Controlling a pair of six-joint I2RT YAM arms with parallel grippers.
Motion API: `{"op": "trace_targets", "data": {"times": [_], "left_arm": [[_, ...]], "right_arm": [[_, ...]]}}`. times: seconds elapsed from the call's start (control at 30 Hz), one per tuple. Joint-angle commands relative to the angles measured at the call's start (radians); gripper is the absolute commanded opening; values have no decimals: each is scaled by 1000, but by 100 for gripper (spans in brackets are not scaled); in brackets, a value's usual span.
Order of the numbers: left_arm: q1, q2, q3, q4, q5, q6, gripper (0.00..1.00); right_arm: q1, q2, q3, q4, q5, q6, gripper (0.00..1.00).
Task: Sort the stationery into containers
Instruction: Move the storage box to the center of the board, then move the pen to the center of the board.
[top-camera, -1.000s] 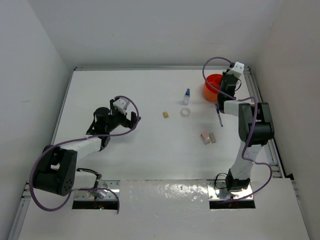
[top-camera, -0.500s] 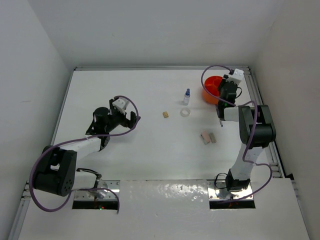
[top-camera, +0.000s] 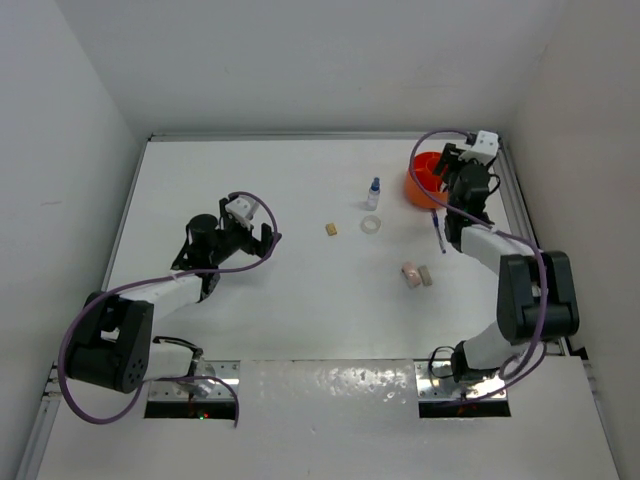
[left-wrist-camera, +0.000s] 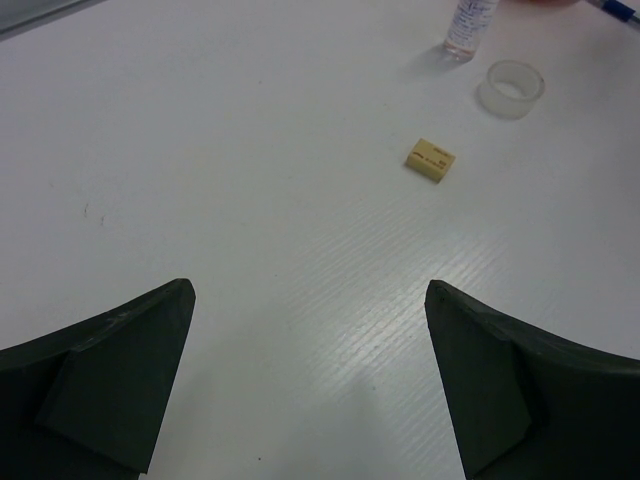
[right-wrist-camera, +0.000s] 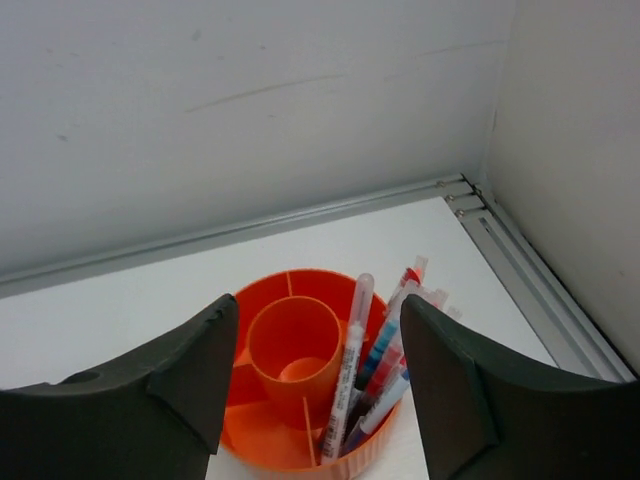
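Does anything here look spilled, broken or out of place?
Nothing looks spilled or damaged. The pens lean inside the orange tub, and the small bottle stands upright. Only one pen lies loose near the tub, not yet sorted.

Tub (top-camera: 420, 185) in the far right corner, pens (right-wrist-camera: 350, 360) inside.
Bottle (top-camera: 373, 192) sits left of the tub; tape ring (top-camera: 372, 225) before the bottle; eraser (top-camera: 331, 229) left of the ring.

Matt white desk (left-wrist-camera: 250, 150), fine ribbed grain. Smooth glossy orange plastic tub (right-wrist-camera: 265, 440). Glossy plastic pens (right-wrist-camera: 352, 350). Clear plastic tape ring (left-wrist-camera: 511, 88), clear plastic bottle (left-wrist-camera: 468, 25). Matt tan eraser (left-wrist-camera: 431, 160), rubbery look. Matt black plastic on left pincer (left-wrist-camera: 310, 300) and right pincer (right-wrist-camera: 318, 315). Dull grey metal rail (right-wrist-camera: 300, 217). Shiny, wrinkled white panel (top-camera: 330, 400).
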Motion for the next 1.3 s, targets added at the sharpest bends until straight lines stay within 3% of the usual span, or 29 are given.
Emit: {"op": "trace_targets", "data": {"times": [0.0, 0.07, 0.1, 0.17, 0.2, 0.37, 0.83, 1.27], "left_arm": [[4, -33, -9, 51, 16, 17, 98], [4, -39, -13, 55, 10, 15, 98], [3, -41, -16, 58, 0, 14, 98], [3, -42, -18, 59, -3, 11, 98], [1, -42, -16, 60, -1, 11, 98], [-10, -44, -18, 62, -3, 20, 98], [-16, -84, -36, 25, -20, 11, 98], [-16, -76, -33, 37, -21, 11, 98]], "right_arm": [[-4, -142, 57, -362, -95, 27, 63], [-27, -170, 119, -599, -250, 15, 44], [-27, -179, 161, -798, -281, -29, 36], [-25, -182, 168, -995, -313, -53, 17], [-27, -191, 153, -1028, -323, -50, 15], [-28, -181, 35, -1064, -282, -10, 30], [-36, 127, 151, -1076, -191, 53, 35], [-37, 29, 133, -1038, -163, -19, 35]]}}
